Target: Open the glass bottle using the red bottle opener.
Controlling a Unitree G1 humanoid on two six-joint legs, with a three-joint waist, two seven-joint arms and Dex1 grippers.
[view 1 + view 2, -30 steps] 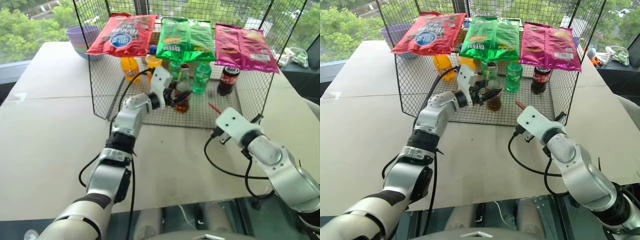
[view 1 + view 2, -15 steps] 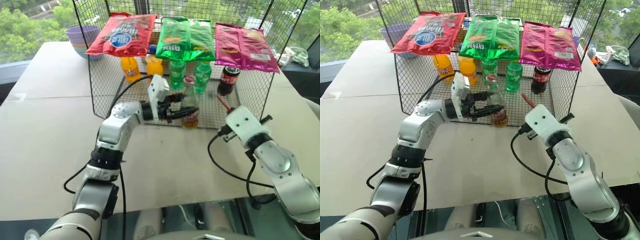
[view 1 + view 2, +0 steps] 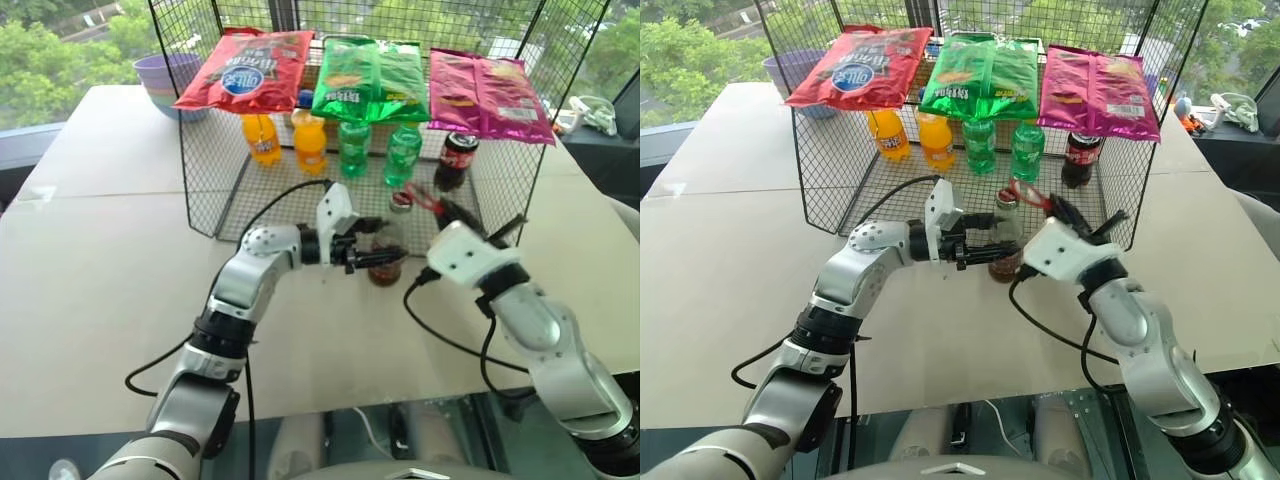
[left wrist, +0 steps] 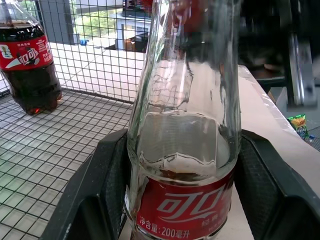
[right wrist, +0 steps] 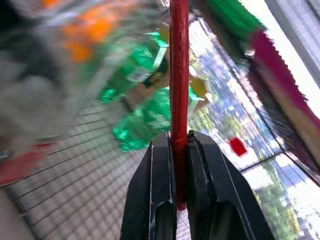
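Note:
The glass bottle (image 4: 184, 150), clear with a red label and a little dark cola at its bottom, stands upright just in front of the wire rack. My left gripper (image 3: 378, 257) reaches in level from the left and is shut on its lower body; black fingers (image 4: 102, 185) sit on both sides of the label. The bottle's cap (image 3: 400, 200) is on. My right gripper (image 3: 447, 212) is shut on the red bottle opener (image 5: 178, 95), whose ring end (image 3: 420, 195) hangs just right of the cap, about level with it.
The wire rack (image 3: 210, 180) behind holds orange bottles (image 3: 308, 140), green bottles (image 3: 352, 145) and a dark plastic cola bottle (image 3: 457, 160). Chip bags (image 3: 370, 80) lie on its top. Purple bowls (image 3: 165, 80) stand at the back left. Black cables trail over the table.
My left gripper drew the glass bottle out of the rack toward me. My right gripper rose and swung left, bringing the opener's ring up beside the cap.

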